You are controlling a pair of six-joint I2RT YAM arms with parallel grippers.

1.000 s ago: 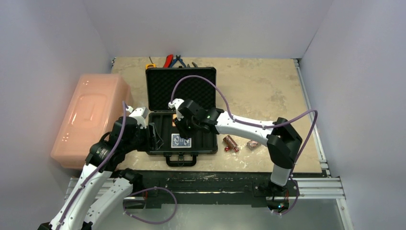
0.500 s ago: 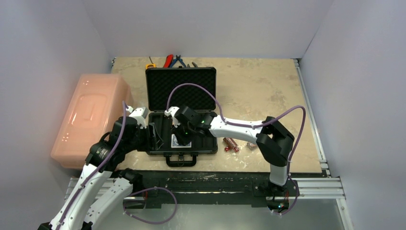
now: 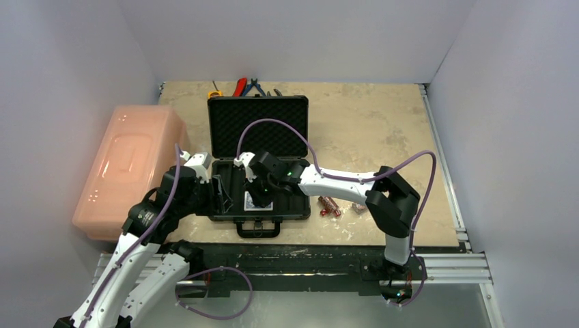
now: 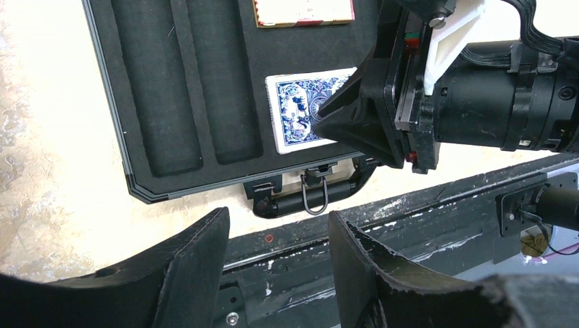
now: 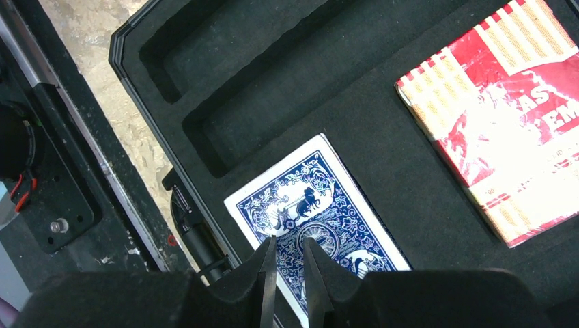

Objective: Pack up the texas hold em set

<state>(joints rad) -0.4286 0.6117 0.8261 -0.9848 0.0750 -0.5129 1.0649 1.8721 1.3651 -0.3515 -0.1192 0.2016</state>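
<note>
The black case (image 3: 258, 126) lies open with its lid up and its handle (image 4: 314, 198) at the near edge. A blue card deck (image 5: 321, 205) and a red deck (image 5: 505, 116) lie in its foam base, and two long chip slots (image 5: 225, 55) are empty. My right gripper (image 5: 287, 249) is just over the near end of the blue deck, its jaws almost together and holding nothing. My left gripper (image 4: 276, 239) is open and empty at the case's left edge (image 3: 220, 193). Two reddish chip rolls (image 3: 330, 203) (image 3: 358, 206) and two red dice (image 3: 323, 213) lie on the table right of the case.
A large pink translucent bin (image 3: 126, 167) stands left of the case, close to my left arm. Pliers and a yellow tape measure (image 3: 246, 87) lie behind the raised lid. The table's front rail (image 3: 307, 263) runs just below the case handle.
My right arm lowered onto the blue deck's near end, then held still. The left arm has not moved.
</note>
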